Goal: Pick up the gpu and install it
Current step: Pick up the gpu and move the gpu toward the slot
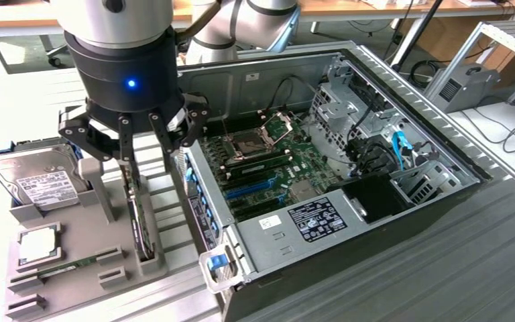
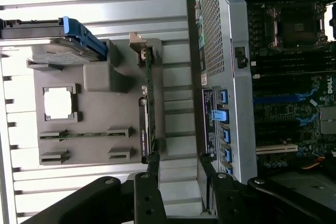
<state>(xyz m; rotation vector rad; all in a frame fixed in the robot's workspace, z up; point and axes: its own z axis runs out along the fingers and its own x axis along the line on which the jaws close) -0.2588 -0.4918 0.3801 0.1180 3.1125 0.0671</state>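
Observation:
The gpu [image 1: 139, 218] stands on its long edge in a slot of the grey holder plate [image 1: 70, 285], left of the open computer case [image 1: 347, 221] in the exterior view. It appears edge-on as a thin dark card in the wrist view [image 2: 148, 103], its metal bracket at one end. My gripper [image 1: 150, 147] hangs above and to the case side of the card, with its black fingers [image 1: 125, 151] spread and nothing held. In the wrist view the gripper [image 2: 178, 179] stands open, one fingertip [image 2: 151, 177] close to the card's end.
On the same plate sit a hard drive in a blue frame [image 1: 32, 180], a square processor [image 1: 38, 245] and a green memory stick [image 1: 72, 263]. The case lies open with its motherboard [image 1: 267, 164] facing up, and blue expansion slots [image 1: 250, 188] run near the plate-side wall.

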